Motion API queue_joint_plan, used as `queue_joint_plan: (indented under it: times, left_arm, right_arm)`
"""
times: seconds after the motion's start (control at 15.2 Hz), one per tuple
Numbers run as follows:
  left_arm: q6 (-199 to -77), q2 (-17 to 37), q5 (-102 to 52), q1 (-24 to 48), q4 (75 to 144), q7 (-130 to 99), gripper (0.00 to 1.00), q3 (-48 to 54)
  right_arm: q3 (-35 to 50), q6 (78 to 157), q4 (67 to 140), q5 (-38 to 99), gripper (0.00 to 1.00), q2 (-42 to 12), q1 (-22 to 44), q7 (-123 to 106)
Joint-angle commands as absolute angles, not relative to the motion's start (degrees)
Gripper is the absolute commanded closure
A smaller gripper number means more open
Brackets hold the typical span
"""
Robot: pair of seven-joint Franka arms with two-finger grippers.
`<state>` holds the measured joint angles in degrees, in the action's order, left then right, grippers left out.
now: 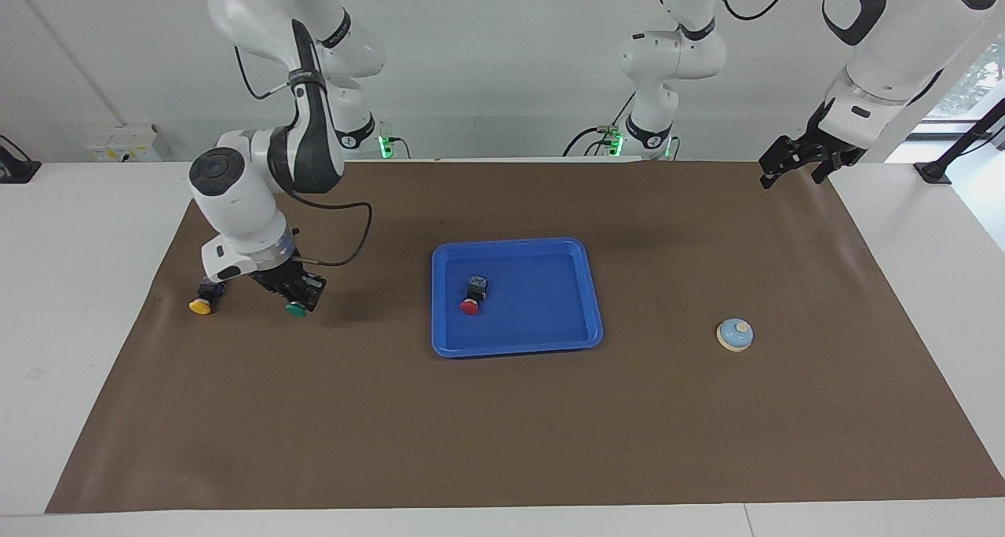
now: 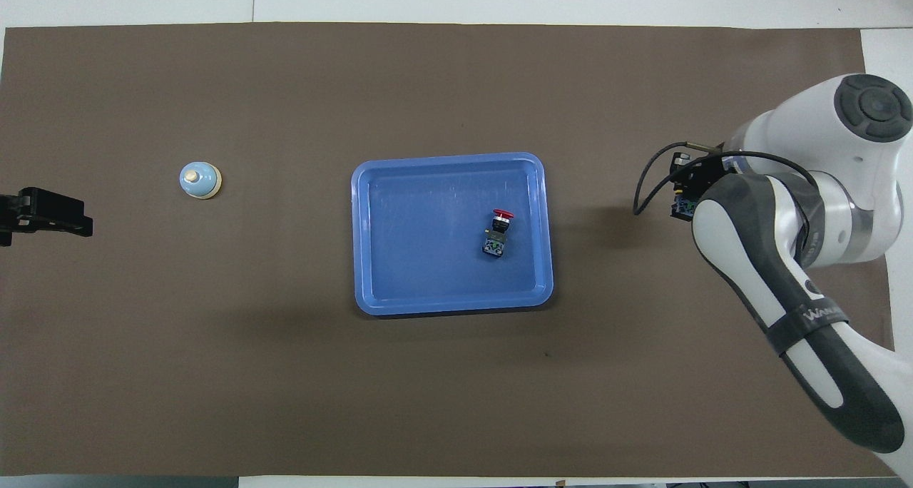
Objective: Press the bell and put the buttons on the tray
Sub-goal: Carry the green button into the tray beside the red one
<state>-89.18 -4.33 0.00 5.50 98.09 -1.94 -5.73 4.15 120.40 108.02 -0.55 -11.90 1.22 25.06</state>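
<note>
The right end effector [image 1: 292, 290] is clamped on the green button [image 1: 296, 309], lifted just off the counter [image 1: 502, 427]; the tray [image 1: 585, 286] lies in the middle of the table, the right arm far nearer it

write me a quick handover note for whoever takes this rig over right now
Right gripper: shut on the green button, just above the mat at the right arm's end of the table.
Left gripper: open, waiting in the air over the mat's edge at the left arm's end.
Red button: lying in the tray.
Yellow button: on the mat beside the right gripper.
Bell: on the mat toward the left arm's end.
Left: green and yellow into the tray. Whether the bell was pressed cannot be told.
</note>
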Motion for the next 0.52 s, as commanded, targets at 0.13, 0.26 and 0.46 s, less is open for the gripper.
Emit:
queue_joint_plan:
  times: [0.13,0.26,0.46]
  left_arm:
    - [-88.68,-5.71,0.18,5.45,99.32,-2.29,0.00,-5.71]
    - [-88.68,-5.71,0.18,5.45,99.32,-2.29,0.00,-5.71]
    - [-88.68,-5.71,0.18,5.45,99.32,-2.29,0.00,-5.71]
  right_arm:
    - [4.31,117.95,100.99,1.93,1.00,-14.41,12.28,38.48]
    - [4.22,118.39,100.38,2.02,1.00,-14.94,17.90,42.95]
    - [4.22,119.88,95.90,1.76,1.00,-19.49,23.89,50.52]
